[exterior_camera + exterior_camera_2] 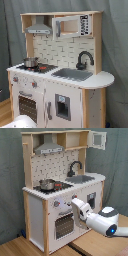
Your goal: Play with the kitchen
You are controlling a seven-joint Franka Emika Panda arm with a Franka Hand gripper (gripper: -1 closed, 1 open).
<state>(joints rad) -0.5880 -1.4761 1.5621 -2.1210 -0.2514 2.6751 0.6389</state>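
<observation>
The kitchen (65, 100) (35, 208) is a tall white and light-wood toy with a range hood (50, 148), a black faucet (75, 167), a grey sink (82, 178) and a small pot (46, 184) on the hob. In the second exterior view my gripper (74, 203) is up against the front panel, level with the knobs (56, 204) and just above the oven door (65, 224). In the first exterior view only a white rounded part of the arm (22, 122) shows at the bottom left, and the gripper is hidden.
The upper cabinet door (98, 139) stands open at the top right in the second exterior view. A grey curtain (117, 45) hangs behind the kitchen. It stands on a wooden surface (20, 245). The rounded counter end (100, 80) juts out beside the sink.
</observation>
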